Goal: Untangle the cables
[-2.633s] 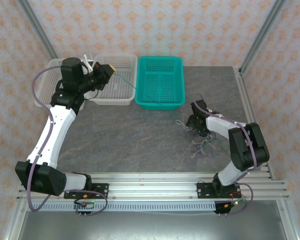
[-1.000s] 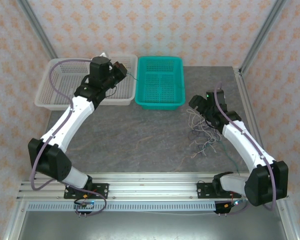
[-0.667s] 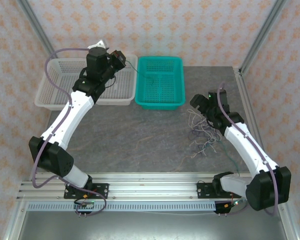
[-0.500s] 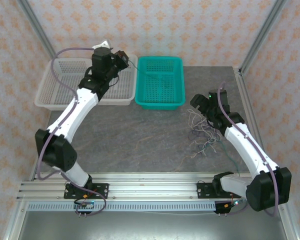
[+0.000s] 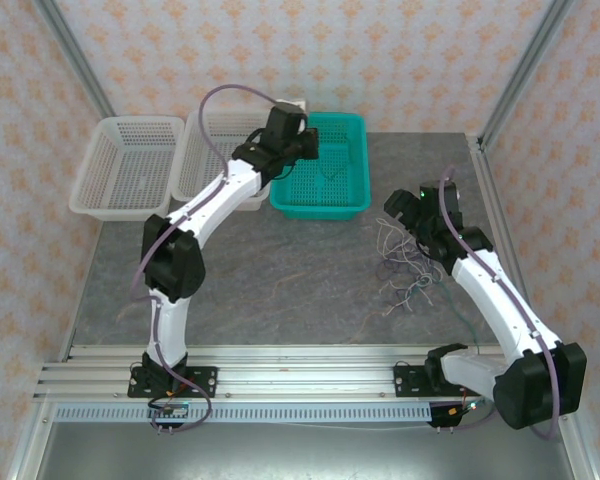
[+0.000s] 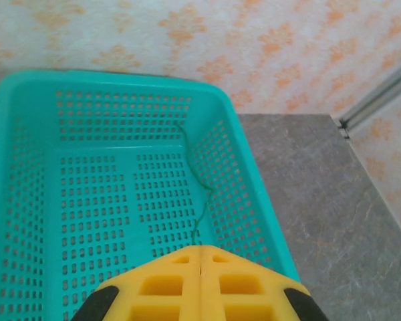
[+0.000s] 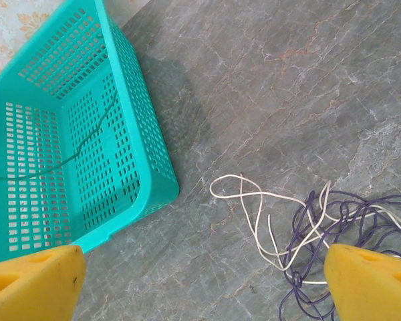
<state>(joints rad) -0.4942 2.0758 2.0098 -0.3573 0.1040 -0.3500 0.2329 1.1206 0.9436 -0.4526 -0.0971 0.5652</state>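
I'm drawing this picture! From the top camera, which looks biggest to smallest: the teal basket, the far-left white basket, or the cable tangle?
1. teal basket and far-left white basket: they look about alike, so no ranking between them.
2. cable tangle: smallest.

Left arm point(image 5: 208, 203): bent at the elbow, forearm slung far forward and to the right | left gripper point(image 5: 308, 146): yellow pads point(image 6: 167, 287) pressed flat together, nipping a green cable point(image 6: 208, 195) | right arm point(image 5: 495, 290): angled forward and inward on its own side | right gripper point(image 7: 200, 281): tilted down, fingers point(image 7: 33, 281) spread wide
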